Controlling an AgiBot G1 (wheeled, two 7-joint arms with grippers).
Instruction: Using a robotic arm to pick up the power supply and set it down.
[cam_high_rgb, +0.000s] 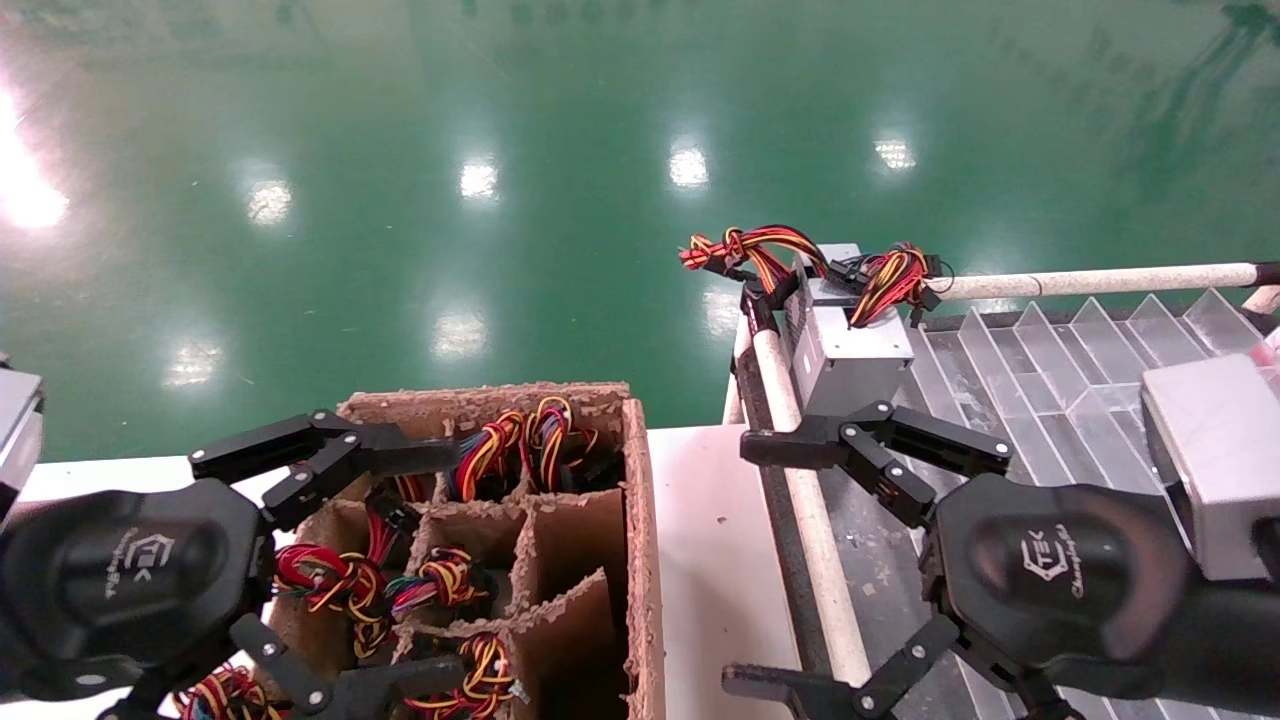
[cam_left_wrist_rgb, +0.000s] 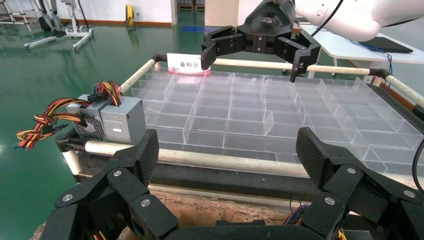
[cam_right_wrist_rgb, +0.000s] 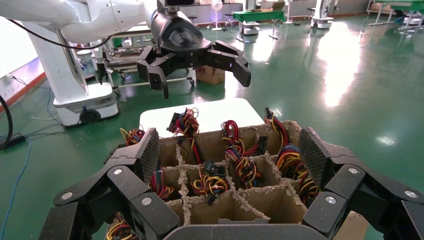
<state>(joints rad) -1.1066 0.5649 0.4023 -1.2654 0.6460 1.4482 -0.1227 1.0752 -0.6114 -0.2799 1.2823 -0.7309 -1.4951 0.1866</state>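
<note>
Power supply (cam_high_rgb: 845, 345) sits at the far left corner of the clear divided tray (cam_high_rgb: 1060, 370), its looped wires (cam_high_rgb: 760, 250) spilling over the rail. Right gripper (cam_high_rgb: 765, 560) hangs just in front of it, fingers spread wide, gripping nothing. Left gripper (cam_high_rgb: 390, 570) hovers over the cardboard crate (cam_high_rgb: 640, 520) of wired units, jaws also wide apart and empty, well away from the tray.
</note>
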